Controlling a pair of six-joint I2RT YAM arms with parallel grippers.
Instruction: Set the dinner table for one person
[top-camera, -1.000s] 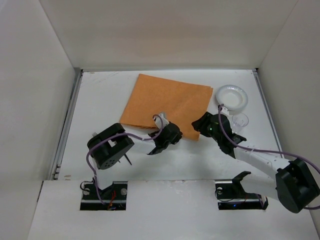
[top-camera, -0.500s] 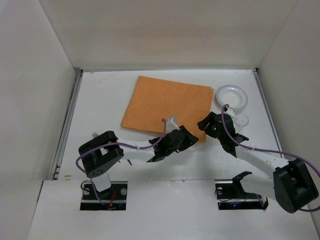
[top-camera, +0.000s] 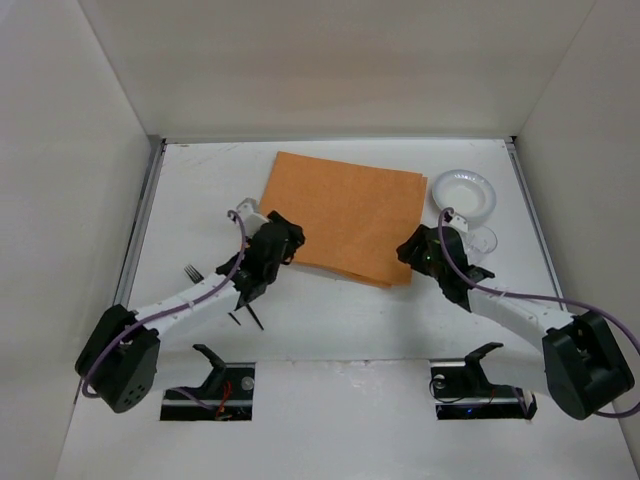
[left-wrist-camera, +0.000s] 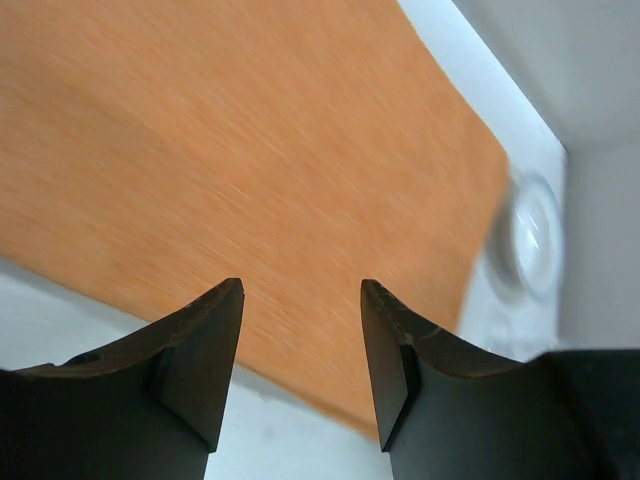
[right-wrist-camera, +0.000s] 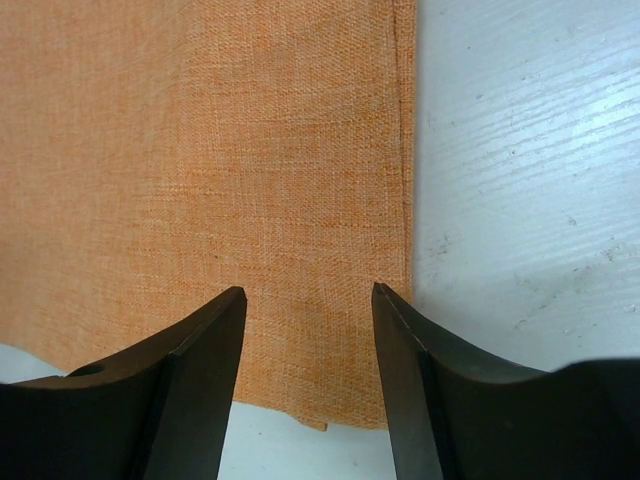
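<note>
The dinner table (top-camera: 200, 200) is a white tabletop with an orange cloth placemat (top-camera: 345, 210) lying flat near its middle. My left gripper (top-camera: 292, 233) hovers open at the mat's near left edge. In the left wrist view its jaws (left-wrist-camera: 300, 300) stand apart over the mat (left-wrist-camera: 250, 150) with nothing between them. My right gripper (top-camera: 406, 250) is open above the mat's near right corner. In the right wrist view its jaws (right-wrist-camera: 308, 295) straddle the hemmed corner of the mat (right-wrist-camera: 200, 130) without gripping it.
A white plate (top-camera: 466, 192) lies right of the mat, with a clear cup (top-camera: 482, 240) just in front of it. A fork (top-camera: 192, 272) and dark cutlery (top-camera: 246, 314) lie at the near left. White walls enclose the table.
My left gripper opened, let go of the mat's near edge and swung left to the mat's left side. The mat has settled flat. The right gripper barely moved.
</note>
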